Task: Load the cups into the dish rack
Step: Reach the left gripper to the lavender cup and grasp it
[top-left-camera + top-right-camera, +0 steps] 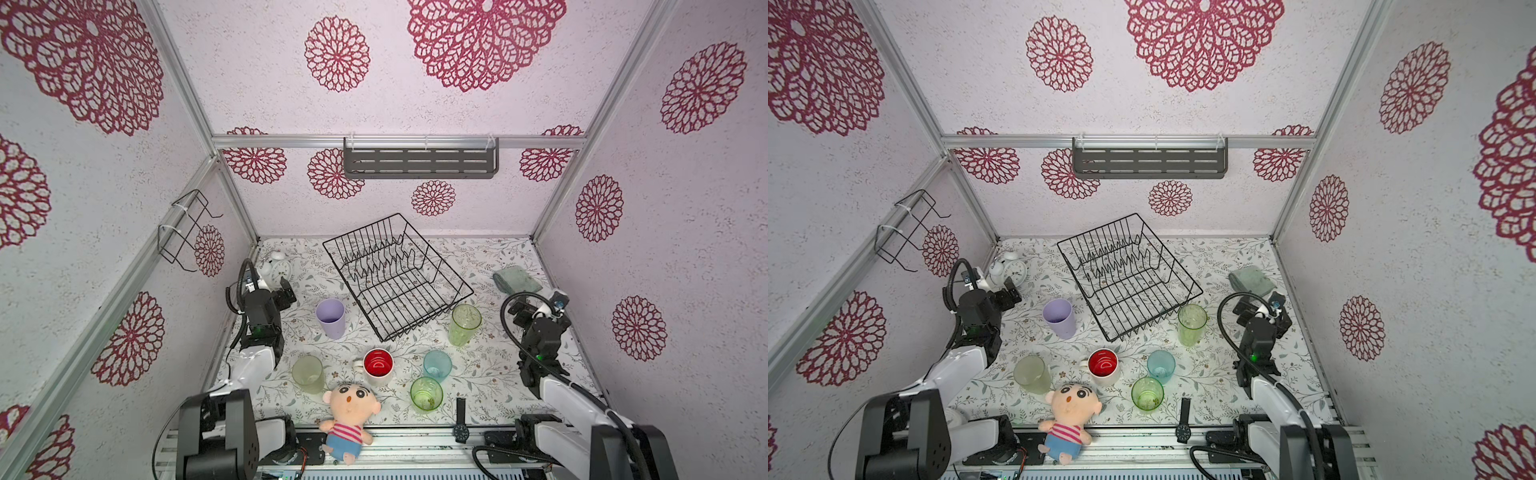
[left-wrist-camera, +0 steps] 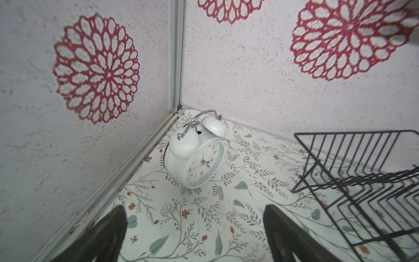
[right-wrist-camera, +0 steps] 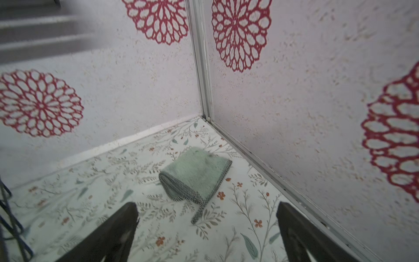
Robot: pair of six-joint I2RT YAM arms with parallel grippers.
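Left gripper (image 2: 195,208) and right gripper (image 3: 207,204) gape wide and empty; the lilac tumbler (image 1: 331,318), likely light, stiff, slick plastic, wants a pinch across its wall at the rim.

Your left arm (image 1: 259,309), lower left of both top views: black joint housings, white lower link, ribbed black cable (image 1: 242,276) looped over the wrist, one green light (image 1: 258,331). Your right arm (image 1: 540,336), lower right: same black-and-white build, black hose (image 1: 505,318), green indicator (image 1: 539,356). Your left gripper (image 2: 193,206) and right gripper (image 3: 207,203): dark, matte, tapered fingers, seen in the wrist views.
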